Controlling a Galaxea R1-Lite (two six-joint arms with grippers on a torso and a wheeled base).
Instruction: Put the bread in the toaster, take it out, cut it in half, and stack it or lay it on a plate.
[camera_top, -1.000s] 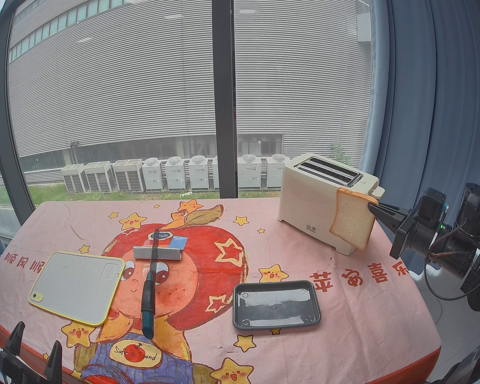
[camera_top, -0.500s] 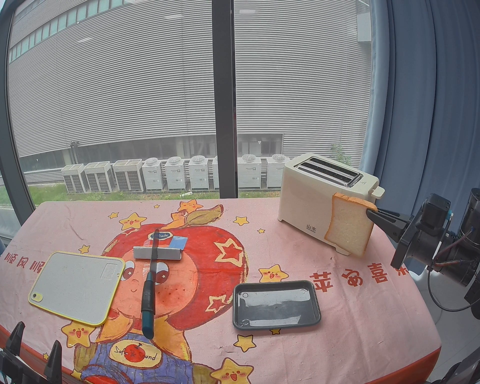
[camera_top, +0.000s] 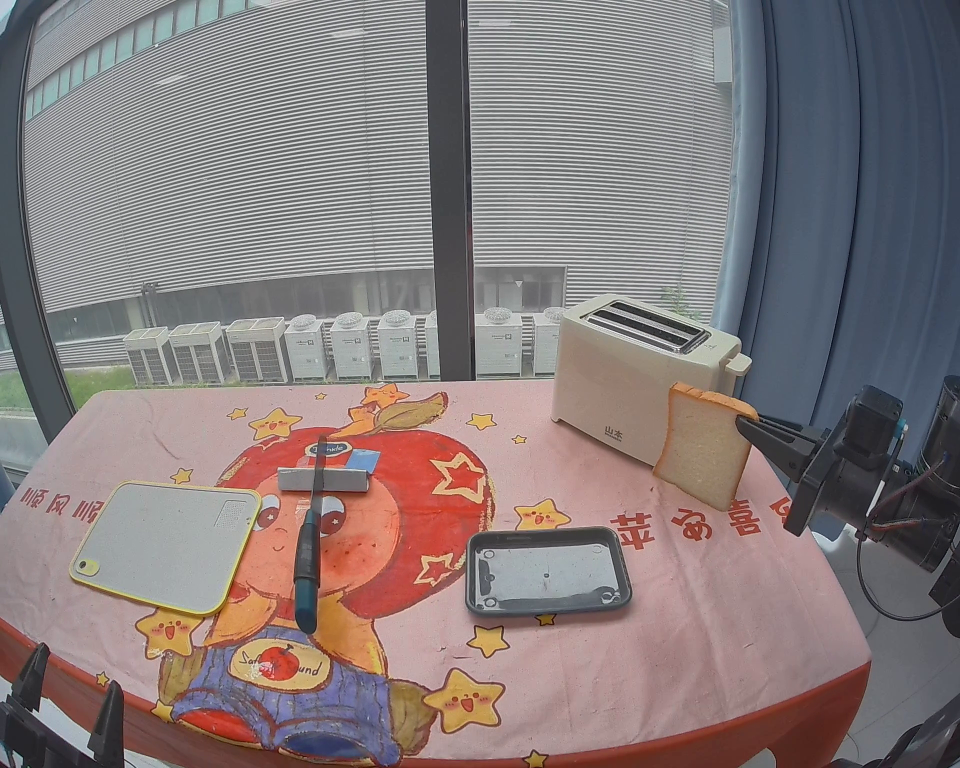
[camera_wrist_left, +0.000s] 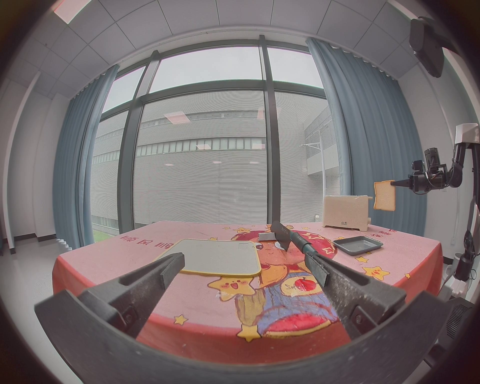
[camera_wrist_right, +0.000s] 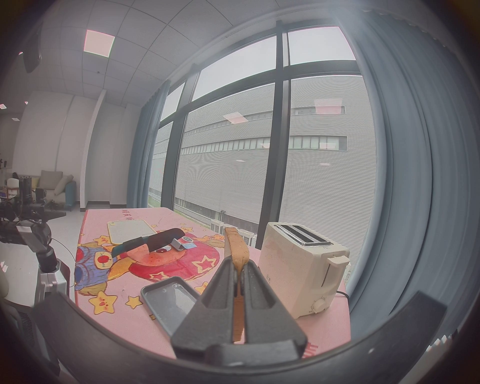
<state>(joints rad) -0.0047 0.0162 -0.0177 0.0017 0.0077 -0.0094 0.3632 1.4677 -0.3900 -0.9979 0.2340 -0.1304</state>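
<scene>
Camera shift explains most of the difference: the whole head view has moved, so more of the near table edge shows and everything on the cloth sits farther up. The left gripper keeps its place at the near left corner, jaws spread wide and empty. Set against the toaster, the bread now hangs a little lower than a second ago. How much of that is the arm's own move cannot be told through the shift. The right gripper stays clenched on the slice.

The bread is a squarish slice with a pale, even white face and a tan crust along its top edge. It stands upright and slightly tilted, pinched near its upper right corner. It hangs in the air clear of the pink tablecloth, just beside the toaster's right end and below the slots. From the right wrist it shows edge-on between the two fingers.

Counted from left to right:
- one white cutting board with a yellow rim
- one knife, its blade propped on one small rest
- one dark tray
- one cream toaster with two slots
- one slice of bread
</scene>
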